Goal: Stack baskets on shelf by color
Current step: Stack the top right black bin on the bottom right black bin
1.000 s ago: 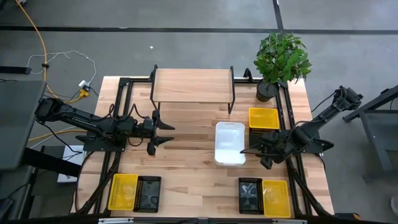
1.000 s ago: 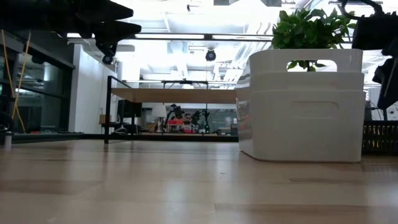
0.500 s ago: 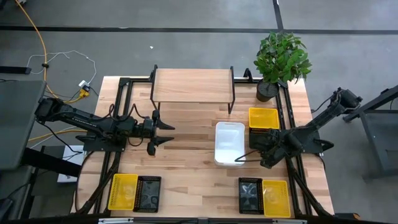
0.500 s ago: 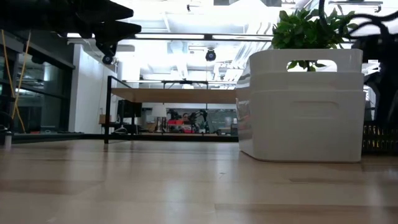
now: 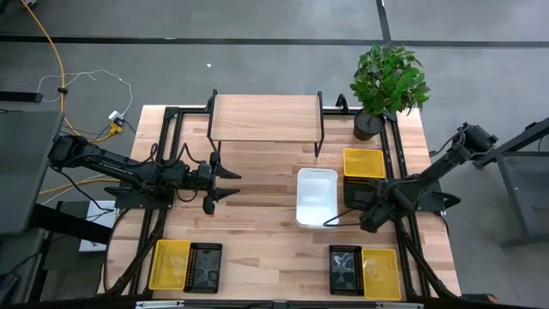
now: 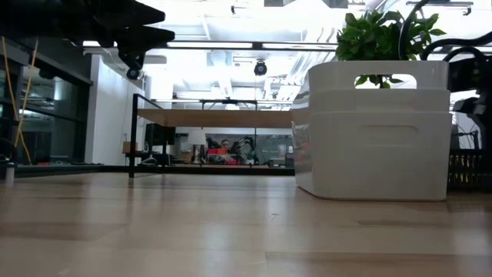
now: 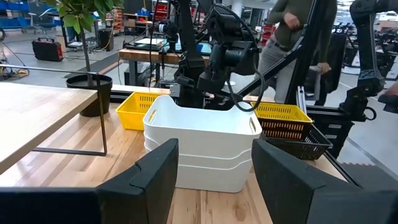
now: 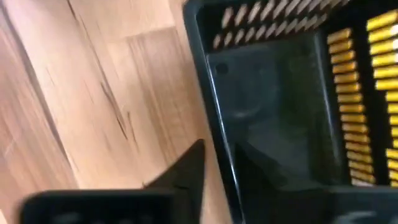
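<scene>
The right hand (image 5: 336, 220) is closing on the black basket's edge; left hand (image 5: 225, 184) hovers apart.

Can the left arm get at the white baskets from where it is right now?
Probably yes. The left gripper hangs open over bare table, facing the white baskets, with nothing between them. The right gripper sits at the black basket beyond them, so the near side looks free.

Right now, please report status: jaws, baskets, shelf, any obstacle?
Left gripper open, hovering mid-table. Right gripper at the black basket's edge, grip unclear. Shelf bare. Potted plant beside the shelf.
</scene>
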Robot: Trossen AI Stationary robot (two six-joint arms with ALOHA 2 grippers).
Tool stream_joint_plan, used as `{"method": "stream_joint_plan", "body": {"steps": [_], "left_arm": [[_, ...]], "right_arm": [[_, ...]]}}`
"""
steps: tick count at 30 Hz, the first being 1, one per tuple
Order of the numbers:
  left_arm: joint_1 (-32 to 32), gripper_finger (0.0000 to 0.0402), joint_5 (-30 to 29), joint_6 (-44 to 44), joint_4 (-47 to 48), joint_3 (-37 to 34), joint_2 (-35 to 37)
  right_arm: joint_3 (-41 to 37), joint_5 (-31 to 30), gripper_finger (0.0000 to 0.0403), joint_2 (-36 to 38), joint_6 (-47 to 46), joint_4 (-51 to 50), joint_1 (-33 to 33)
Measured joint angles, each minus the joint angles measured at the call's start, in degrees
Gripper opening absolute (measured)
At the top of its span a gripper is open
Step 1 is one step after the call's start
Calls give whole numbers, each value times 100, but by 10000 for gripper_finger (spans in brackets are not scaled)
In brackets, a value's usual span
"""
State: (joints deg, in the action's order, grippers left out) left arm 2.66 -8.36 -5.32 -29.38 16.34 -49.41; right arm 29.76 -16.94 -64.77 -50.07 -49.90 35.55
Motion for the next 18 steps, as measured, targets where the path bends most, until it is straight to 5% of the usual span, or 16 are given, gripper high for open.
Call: {"method": "stream_joint_plan", "body": {"steps": [2,18], "left_arm": [[0,193,0,0,-1,0,0],[0,193,0,0,1,0,0]], "right_arm": [[99,54,14,0,-24,-192,0],[2556,-648,2,0,341,-1905,58]]}}
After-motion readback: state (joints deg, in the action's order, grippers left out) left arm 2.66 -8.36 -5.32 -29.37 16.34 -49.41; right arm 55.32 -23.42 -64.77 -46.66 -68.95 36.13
